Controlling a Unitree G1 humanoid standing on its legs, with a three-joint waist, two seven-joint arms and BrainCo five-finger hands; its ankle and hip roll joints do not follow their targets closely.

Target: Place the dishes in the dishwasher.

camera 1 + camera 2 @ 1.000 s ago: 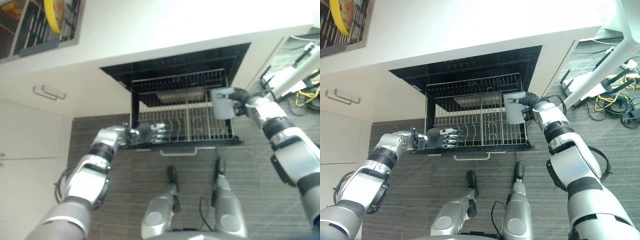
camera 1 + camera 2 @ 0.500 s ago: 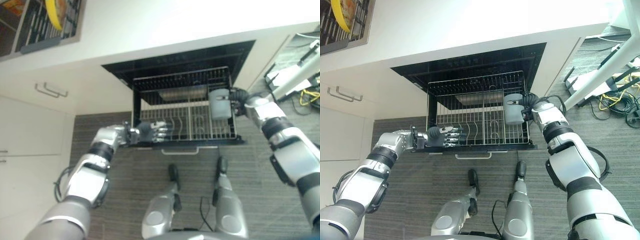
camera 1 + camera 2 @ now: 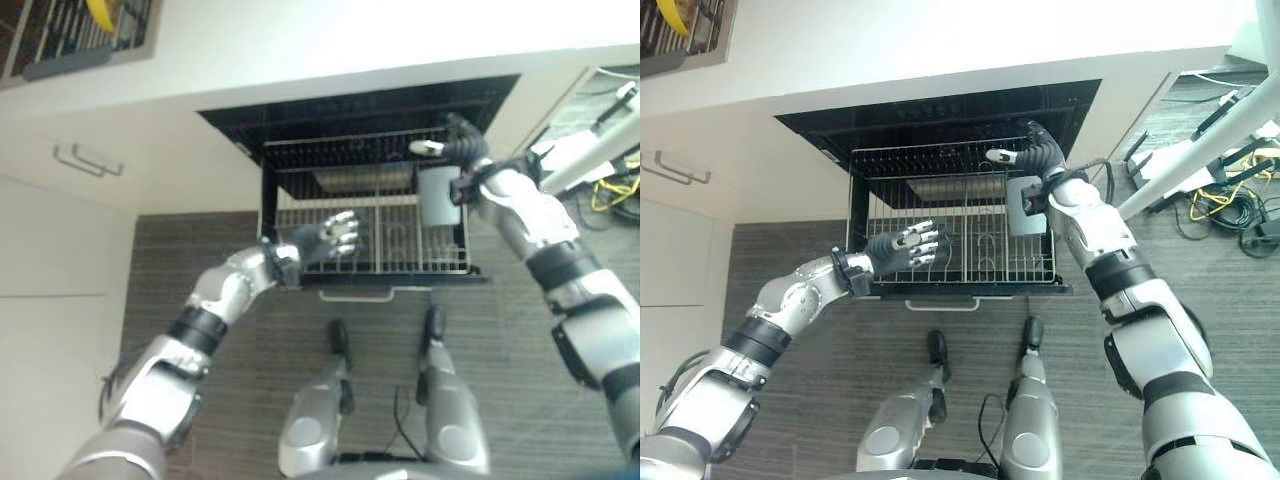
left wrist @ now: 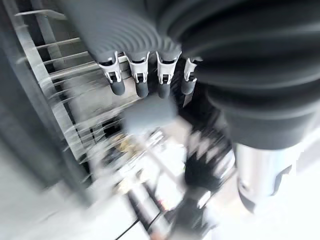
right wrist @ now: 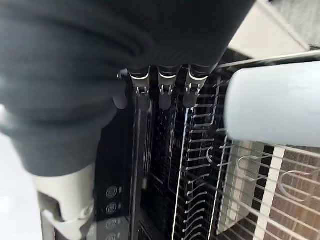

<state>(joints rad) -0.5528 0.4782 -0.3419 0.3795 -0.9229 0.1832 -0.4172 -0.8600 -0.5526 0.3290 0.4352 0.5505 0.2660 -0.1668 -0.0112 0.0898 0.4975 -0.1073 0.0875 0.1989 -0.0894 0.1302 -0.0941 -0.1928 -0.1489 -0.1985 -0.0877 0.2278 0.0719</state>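
The dishwasher's wire rack (image 3: 300, 222) is pulled out of the dark opening under the counter. A grey cup (image 3: 438, 196) lies on its side in the rack's right side, also seen as the cup (image 5: 272, 102) in the right wrist view. My right hand (image 3: 458, 142) hovers open just behind and above the cup, fingers straight and not touching it. My left hand (image 3: 330, 238) is open with spread fingers above the rack's front left part, holding nothing. In the left wrist view its fingers (image 4: 141, 85) point straight across the rack wires.
A flat metal tray (image 3: 362, 181) lies at the back of the rack. The drawer's front handle (image 3: 356, 295) faces me. On the counter at the far left a drying rack holds a yellow plate (image 3: 101, 12). A white stand (image 3: 590, 150) and cables sit to the right.
My right hand has let go of the grey cup, which now lies in the rack, and lifted back. My left hand has left the rack's front corner and risen.
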